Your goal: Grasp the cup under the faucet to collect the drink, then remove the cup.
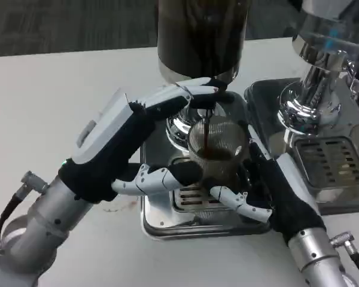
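A clear ribbed cup (218, 149) stands on the metal drip tray (158, 224) under the faucet (207, 107) of a dark drink dispenser (200, 36). A brown stream runs into the cup, which holds some dark drink. My left hand (122, 140) reaches over from the left: its fingers rest on the faucet's lever (197, 89) and its thumb lies low beside the cup. My right hand (278, 194) is at the cup's right side, fingers against its wall and thumb across the front of its base, not yet gripping it.
A second chrome dispenser (314, 89) with its own grated tray (335, 161) stands close on the right, just behind my right forearm. The white table (60, 89) stretches to the left and along the front edge.
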You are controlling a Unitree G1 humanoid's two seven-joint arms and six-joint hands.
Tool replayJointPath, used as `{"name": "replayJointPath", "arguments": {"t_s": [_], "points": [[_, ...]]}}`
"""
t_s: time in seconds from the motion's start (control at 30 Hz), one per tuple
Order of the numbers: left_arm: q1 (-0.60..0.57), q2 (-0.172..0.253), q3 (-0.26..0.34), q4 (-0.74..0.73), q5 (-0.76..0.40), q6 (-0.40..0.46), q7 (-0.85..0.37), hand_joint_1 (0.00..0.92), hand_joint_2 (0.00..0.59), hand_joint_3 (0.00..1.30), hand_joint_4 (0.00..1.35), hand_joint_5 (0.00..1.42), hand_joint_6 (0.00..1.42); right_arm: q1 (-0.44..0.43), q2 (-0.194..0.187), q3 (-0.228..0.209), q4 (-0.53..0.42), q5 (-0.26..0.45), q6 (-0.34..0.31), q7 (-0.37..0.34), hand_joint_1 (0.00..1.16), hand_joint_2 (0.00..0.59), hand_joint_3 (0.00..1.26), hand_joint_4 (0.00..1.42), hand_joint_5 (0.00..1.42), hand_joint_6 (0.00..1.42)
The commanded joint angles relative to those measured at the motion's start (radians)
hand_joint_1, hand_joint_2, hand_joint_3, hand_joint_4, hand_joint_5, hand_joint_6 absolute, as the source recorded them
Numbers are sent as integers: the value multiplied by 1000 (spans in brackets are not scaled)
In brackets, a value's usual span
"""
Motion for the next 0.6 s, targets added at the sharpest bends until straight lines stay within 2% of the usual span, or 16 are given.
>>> {"name": "replayJointPath", "arguments": {"t_s": [0.03, 0.4, 0.6], "points": [[25, 19, -5, -8, 14, 2, -12, 0, 139, 356, 228, 392, 297, -33, 8, -10, 39, 15, -21, 18, 586, 189, 0, 0, 0, 37], [39, 27, 7, -34, 17, 24, -7, 0, 140, 350, 218, 382, 269, -71, 19, -11, 102, 25, -38, 23, 600, 172, 0, 0, 0, 34], [39, 35, 62, -87, 22, 43, 24, 0, 145, 310, 173, 328, 218, -77, 31, -17, 125, 24, -51, 13, 602, 172, 0, 0, 0, 34]]}}
